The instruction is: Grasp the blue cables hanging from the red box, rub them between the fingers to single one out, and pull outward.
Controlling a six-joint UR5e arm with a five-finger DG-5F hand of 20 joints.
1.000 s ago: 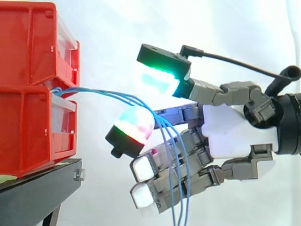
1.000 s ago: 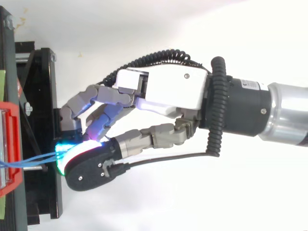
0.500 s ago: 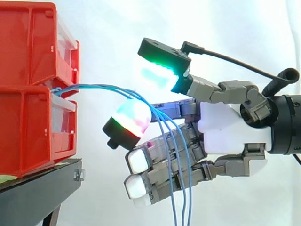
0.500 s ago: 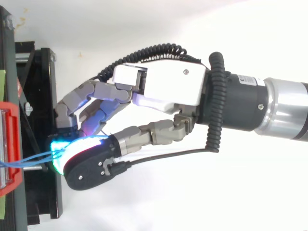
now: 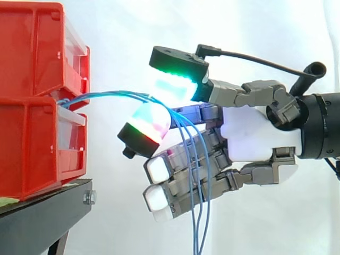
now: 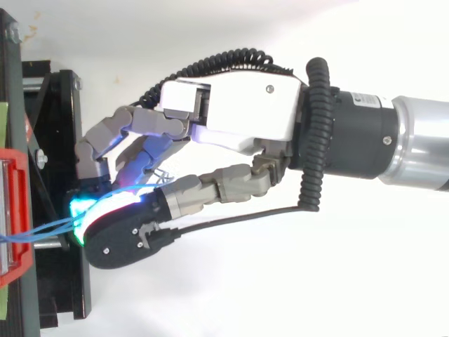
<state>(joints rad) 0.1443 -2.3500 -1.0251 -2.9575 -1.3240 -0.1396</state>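
Observation:
Two red bins are stacked at the left, the upper bin (image 5: 32,48) on the lower bin (image 5: 32,149). Several thin blue cables (image 5: 117,95) leave the gap between them and run right, nearly level. My hand (image 5: 260,141) reaches in from the right, its fingers curled. The cables pass between a green-glowing pad (image 5: 175,87) above and a red-and-cyan pad (image 5: 150,121) below, which stand close together on them. Past the pinch the cables drop over the lower fingers, whose pads (image 5: 158,169) glow white, and hang down. From above, the cables (image 6: 42,230) reach the hand (image 6: 245,119) at its glowing tips.
The bins sit on a black stand (image 5: 42,212), whose frame (image 6: 59,140) lies just left of the fingertips in the top view. A white curtain is behind. Open room lies below and to the right of the hand.
The upper green pad stayed about level and the lower pad rose, narrowing the gap around the cables. The hand shifted slightly left, and the cable run from the bins now lies higher and flatter.

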